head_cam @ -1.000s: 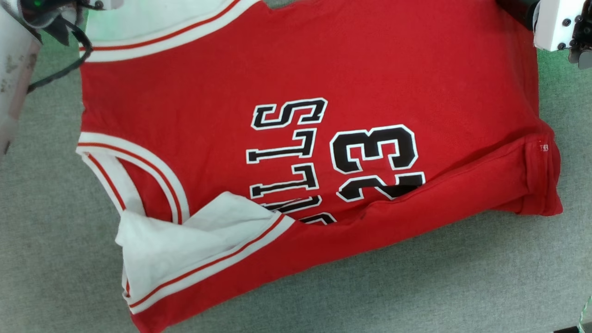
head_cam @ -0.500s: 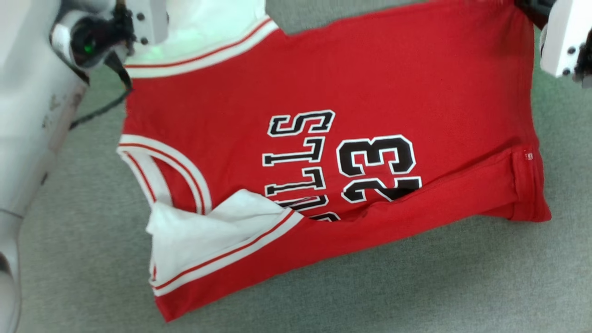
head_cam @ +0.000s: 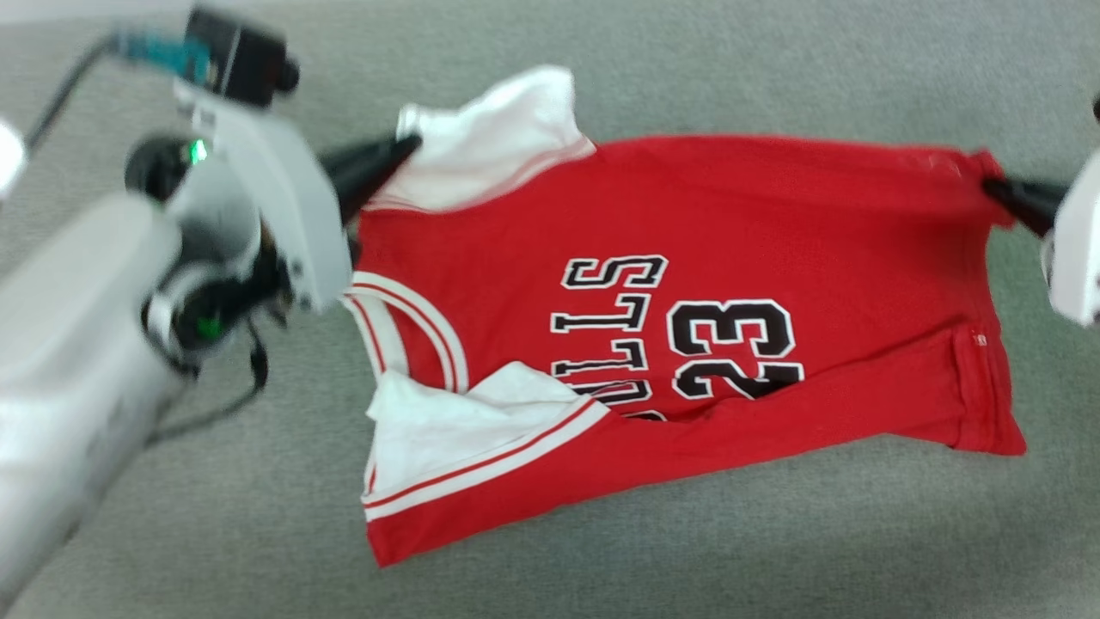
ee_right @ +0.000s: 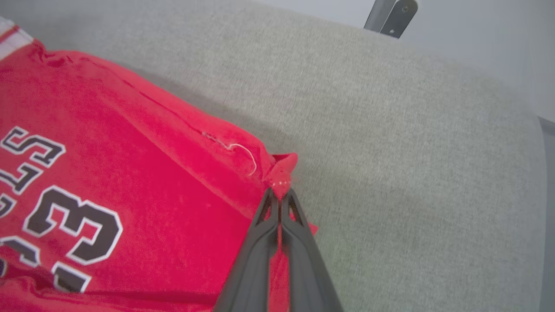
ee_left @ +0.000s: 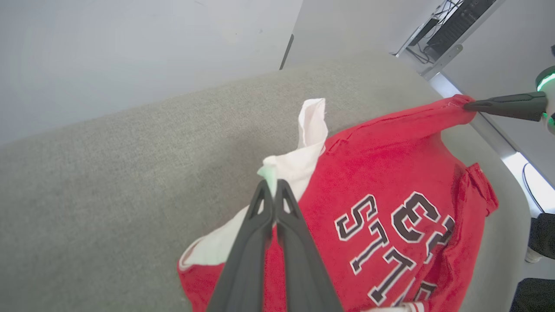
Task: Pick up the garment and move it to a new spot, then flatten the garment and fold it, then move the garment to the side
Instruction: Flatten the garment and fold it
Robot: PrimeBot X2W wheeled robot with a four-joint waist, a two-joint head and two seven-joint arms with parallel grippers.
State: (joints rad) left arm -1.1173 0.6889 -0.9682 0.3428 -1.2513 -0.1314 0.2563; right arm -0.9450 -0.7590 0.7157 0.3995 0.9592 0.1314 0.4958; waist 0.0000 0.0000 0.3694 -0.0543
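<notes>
The garment (head_cam: pixel 687 223) is a red jersey with white striped trim and black lettering, stretched above the grey cushion between both arms. My left gripper (head_cam: pixel 411 143) is shut on its white sleeve end at the upper left; in the left wrist view that gripper (ee_left: pixel 272 187) pinches the white cloth of the garment (ee_left: pixel 390 173). My right gripper (head_cam: pixel 990 186) is shut on the red top corner at the right; in the right wrist view that gripper (ee_right: pixel 279 193) clamps the corner of the garment (ee_right: pixel 130 173). The lower edge hangs folded up over the number.
A grey fabric cushion (head_cam: pixel 773 533) spreads under and around the garment. Its far edge meets a pale wall (ee_left: pixel 130 52). A metal bracket (ee_right: pixel 391 15) stands beyond the cushion, and cables and a dark device (ee_left: pixel 455 26) sit at the far right.
The right gripper has shut on the red corner. Both arms have lifted the top edge, and the head view has pulled back, so the garment looks smaller and lower.
</notes>
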